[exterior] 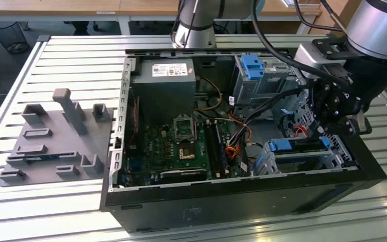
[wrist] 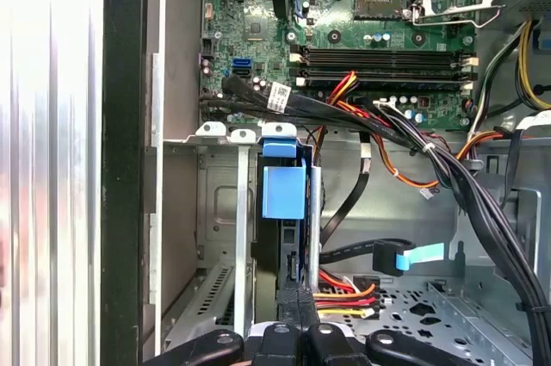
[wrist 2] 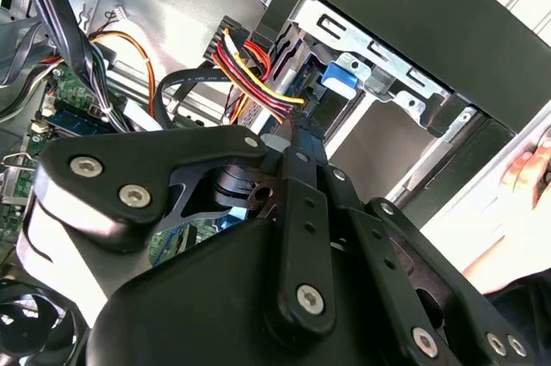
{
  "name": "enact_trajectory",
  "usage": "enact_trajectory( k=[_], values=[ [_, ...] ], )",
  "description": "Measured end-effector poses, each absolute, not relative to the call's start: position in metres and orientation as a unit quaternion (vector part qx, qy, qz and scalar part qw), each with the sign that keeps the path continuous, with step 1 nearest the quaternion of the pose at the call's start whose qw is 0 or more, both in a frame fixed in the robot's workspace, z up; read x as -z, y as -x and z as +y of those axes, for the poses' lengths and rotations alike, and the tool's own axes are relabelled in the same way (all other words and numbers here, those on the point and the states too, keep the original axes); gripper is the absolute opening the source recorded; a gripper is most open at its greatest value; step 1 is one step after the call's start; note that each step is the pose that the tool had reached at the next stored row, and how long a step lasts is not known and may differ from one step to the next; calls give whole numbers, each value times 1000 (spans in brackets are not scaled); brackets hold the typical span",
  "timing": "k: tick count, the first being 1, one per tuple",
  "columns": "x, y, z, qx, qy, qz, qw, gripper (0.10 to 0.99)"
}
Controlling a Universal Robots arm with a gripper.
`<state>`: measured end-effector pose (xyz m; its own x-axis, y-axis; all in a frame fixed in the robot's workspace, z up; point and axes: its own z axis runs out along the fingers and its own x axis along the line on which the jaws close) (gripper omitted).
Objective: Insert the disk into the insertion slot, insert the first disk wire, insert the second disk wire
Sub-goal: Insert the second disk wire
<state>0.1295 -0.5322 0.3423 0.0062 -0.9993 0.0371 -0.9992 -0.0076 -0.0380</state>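
With gripper point(exterior: 328, 132) clamped on wire point(wrist: 344, 299), lower right of exterior view: keep square to disk point(exterior: 300, 145), push straight, avoid snagging cables point(wrist: 430, 159).

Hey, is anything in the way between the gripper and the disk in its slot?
Nothing visible. In the first wrist view the gripper sits right at the disk's edge; the red, yellow and black wires run alongside, not between.

We see the arm point(exterior: 382, 30) reaching from the exterior view's right into the open computer case point(exterior: 247, 196) — its gripper point(exterior: 329, 132) hangs just above the disk point(exterior: 301, 146), which lies in the insertion slot point(exterior: 272, 162). 1 grey fixture plate point(exterior: 52, 151) rests well apart on the slatted table point(exterior: 46, 212).
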Motion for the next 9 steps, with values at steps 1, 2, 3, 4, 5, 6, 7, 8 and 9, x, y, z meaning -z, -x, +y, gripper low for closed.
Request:
enact_trajectory(
  k=[1, 2, 3, 4, 5, 6, 7, 8, 9],
  values=[
    [-343, -130, -532, 27, 709, 704, 0, 106],
    [-343, -130, -532, 27, 709, 704, 0, 106],
    [-343, -130, -532, 26, 709, 704, 0, 106],
    [-343, -130, -532, 26, 709, 704, 0, 106],
    [-343, -129, -532, 27, 709, 704, 0, 106],
    [-343, -129, -532, 27, 709, 704, 0, 106],
    [-343, -129, -532, 27, 709, 704, 0, 106],
    [-343, -128, -532, 27, 709, 704, 0, 106],
    [-343, -128, -532, 27, 709, 704, 0, 106]
  ],
)
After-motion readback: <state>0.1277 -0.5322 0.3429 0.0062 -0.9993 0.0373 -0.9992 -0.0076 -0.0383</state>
